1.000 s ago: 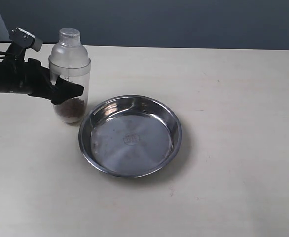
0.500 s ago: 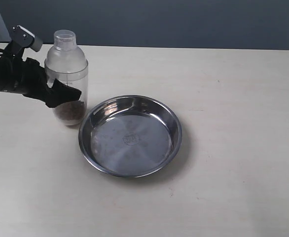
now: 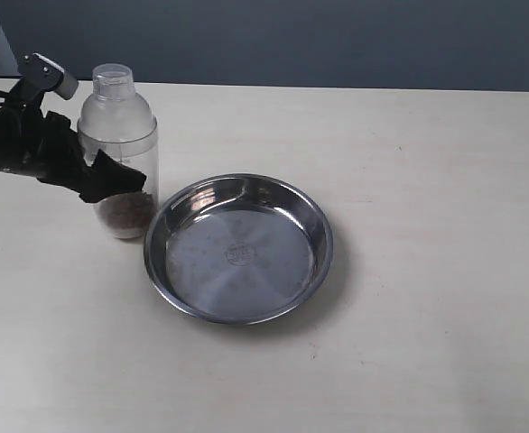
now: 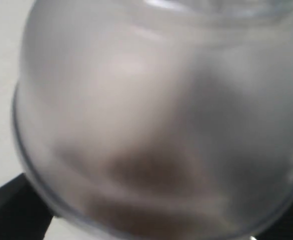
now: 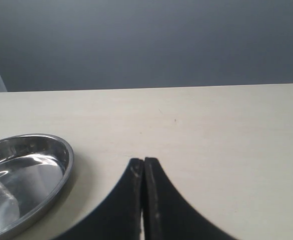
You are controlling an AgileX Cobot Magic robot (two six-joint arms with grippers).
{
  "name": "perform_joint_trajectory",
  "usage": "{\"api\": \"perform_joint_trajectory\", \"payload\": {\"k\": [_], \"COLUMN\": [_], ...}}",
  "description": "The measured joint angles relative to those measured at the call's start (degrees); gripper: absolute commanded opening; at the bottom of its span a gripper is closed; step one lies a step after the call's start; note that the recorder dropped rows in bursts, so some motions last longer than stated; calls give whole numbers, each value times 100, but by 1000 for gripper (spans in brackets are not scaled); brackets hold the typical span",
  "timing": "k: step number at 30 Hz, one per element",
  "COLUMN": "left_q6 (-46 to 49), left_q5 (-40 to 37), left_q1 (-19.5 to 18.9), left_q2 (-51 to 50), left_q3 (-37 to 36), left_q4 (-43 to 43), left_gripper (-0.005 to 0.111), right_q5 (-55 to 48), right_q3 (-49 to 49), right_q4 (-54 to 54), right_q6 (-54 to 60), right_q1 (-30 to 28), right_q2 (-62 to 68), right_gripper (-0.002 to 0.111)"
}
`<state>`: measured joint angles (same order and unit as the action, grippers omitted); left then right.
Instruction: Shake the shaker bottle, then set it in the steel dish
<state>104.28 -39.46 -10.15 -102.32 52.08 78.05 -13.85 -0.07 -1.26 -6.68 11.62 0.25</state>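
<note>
Frosted plastic shaker bottle is pinched by my left gripper for shaking, ten o'clock of the shiny steel dish. Right gripper idles, jaws together.

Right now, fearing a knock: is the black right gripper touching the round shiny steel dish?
Apart. The right wrist view shows beige table between the right gripper and the round shiny steel dish's rim.

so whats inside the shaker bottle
Brown granules sit in the bottom of the shaker bottle; above them it looks empty. The left gripper covers the top of the pile, so its exact level is hidden.
</note>
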Motion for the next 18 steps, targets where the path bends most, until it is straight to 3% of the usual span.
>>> {"api": "perform_joint_trajectory", "payload": {"k": [6,18], "left_q6": [-544,-916], "left_q5": [-42,-158], "left_q1": [0,0], "left_q2": [0,401], "left_q3": [0,0], "left_q4": [-376,-815], "left_gripper": [103,103], "right_q5": [0,0], "right_q3": [0,0], "right_q4": [0,0], "right_q6": [0,0], "right_q1": [0,0], "right_q2": [0,0], "right_gripper": [-1,-1]}}
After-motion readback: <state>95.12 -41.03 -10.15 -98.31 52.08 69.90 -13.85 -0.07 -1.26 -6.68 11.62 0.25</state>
